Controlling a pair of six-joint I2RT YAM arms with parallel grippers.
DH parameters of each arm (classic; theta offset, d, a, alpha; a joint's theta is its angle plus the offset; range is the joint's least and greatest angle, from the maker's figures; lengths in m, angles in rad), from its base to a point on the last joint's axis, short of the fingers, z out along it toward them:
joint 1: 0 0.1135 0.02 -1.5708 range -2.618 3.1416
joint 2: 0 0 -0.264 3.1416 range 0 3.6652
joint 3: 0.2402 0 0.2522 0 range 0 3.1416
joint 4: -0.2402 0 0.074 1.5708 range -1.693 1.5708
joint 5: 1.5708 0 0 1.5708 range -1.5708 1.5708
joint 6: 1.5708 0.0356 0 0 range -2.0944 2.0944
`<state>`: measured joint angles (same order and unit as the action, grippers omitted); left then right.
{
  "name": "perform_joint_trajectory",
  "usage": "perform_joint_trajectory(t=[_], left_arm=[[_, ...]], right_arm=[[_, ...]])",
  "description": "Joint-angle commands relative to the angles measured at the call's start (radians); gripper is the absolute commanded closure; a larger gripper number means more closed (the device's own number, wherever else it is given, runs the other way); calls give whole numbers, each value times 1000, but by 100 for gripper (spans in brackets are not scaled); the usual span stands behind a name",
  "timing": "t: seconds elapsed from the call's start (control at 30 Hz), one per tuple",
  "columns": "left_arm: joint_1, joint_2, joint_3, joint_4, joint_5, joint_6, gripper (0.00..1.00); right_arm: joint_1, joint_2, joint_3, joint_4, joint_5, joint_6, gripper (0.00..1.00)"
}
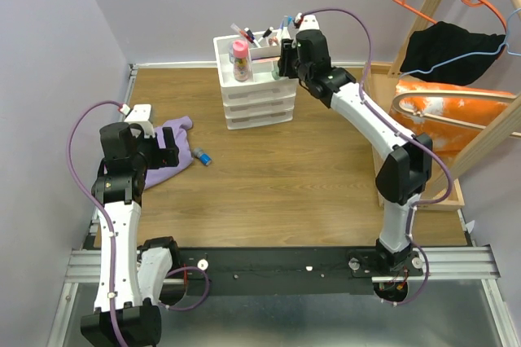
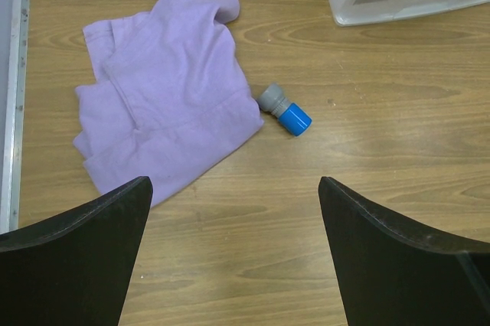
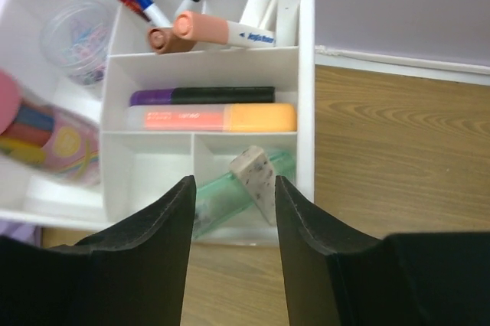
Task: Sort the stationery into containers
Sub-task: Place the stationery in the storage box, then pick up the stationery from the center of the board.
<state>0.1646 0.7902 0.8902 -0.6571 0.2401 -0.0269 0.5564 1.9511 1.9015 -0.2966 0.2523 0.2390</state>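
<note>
The white organiser [image 1: 259,107] stands at the back of the table, with pens sticking up from its top. My right gripper [image 1: 284,63] hovers over its right side, open, jaws about a finger apart and nothing between them [image 3: 233,184]. Below them, the front right compartment holds a green translucent pen [image 3: 218,202] and a speckled white wedge eraser [image 3: 256,173]. Behind lie an orange highlighter [image 3: 222,118] and a purple-and-black marker [image 3: 203,96]. My left gripper [image 2: 233,188] is wide open well above the wood. A stubby blue-and-grey marker [image 2: 285,110] lies ahead of it.
A purple cloth [image 2: 168,89] lies crumpled left of the blue marker. A pink-capped bottle [image 1: 241,60] stands in the organiser's left part. A wooden frame [image 1: 488,139] with hangers, a black garment [image 1: 452,50] and an orange item [image 1: 456,111] borders the table's right side.
</note>
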Motion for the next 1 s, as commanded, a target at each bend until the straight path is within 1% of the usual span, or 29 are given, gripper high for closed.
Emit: perform_joint_trajectory(t=[0.0,0.03,0.07,0.13,0.17,0.27,0.33,0.4,0.47,0.57,0.6,0.63,0.7,0.73,0.77,0.8,0.83,0.87,0.9,0.93,0.97], left_arm=[[12,-17,3,22,31,-19,1],[13,-17,3,17,25,-16,1],[13,-20,6,16,22,-15,1],[16,-23,9,8,5,-15,1],[22,-23,13,7,4,-19,1],[30,-20,10,-7,-2,-21,1],[30,-22,3,-19,5,-1,1],[30,-26,-5,-29,-19,10,1],[32,-32,0,-44,-18,13,1],[32,-40,7,-50,48,76,1],[32,-42,4,-55,91,208,1],[33,-42,3,-80,205,299,1],[32,-39,-3,-140,331,535,1],[33,-36,0,-226,429,796,1],[30,-8,6,-274,462,915,1],[26,19,38,-330,482,1034,1],[12,61,64,-455,482,1273,1],[-32,164,96,-520,434,1364,2],[-48,220,165,-574,403,1451,3],[-59,272,200,-664,381,1519,6],[-68,367,229,-686,337,1615,10]], right_arm=[[0,-168,-60,2,-212,-45,43],[5,-193,-112,13,-408,-81,42],[8,-211,-136,14,-489,-154,41],[52,-237,-180,-1,-614,-207,40],[71,-233,-173,-77,-631,-266,40],[140,-205,-185,-185,-676,-318,41],[189,-207,-218,-191,-680,-326,41],[226,-201,-239,-191,-667,-339,41],[281,-182,-228,-202,-654,-358,42],[313,-150,-194,-225,-659,-380,43],[313,-159,-199,-225,-656,-388,43],[312,-173,-232,-214,-641,-389,43],[304,-214,-278,-159,-611,-336,43],[277,-262,-310,-132,-645,-316,44],[261,-283,-355,-90,-669,-296,44],[248,-300,-375,-76,-683,-262,44],[234,-326,-384,-72,-697,-253,44],[225,-333,-387,-87,-706,-247,44],[215,-336,-387,-99,-720,-242,43],[199,-342,-389,-110,-738,-213,42],[192,-365,-403,-105,-742,-205,41]])
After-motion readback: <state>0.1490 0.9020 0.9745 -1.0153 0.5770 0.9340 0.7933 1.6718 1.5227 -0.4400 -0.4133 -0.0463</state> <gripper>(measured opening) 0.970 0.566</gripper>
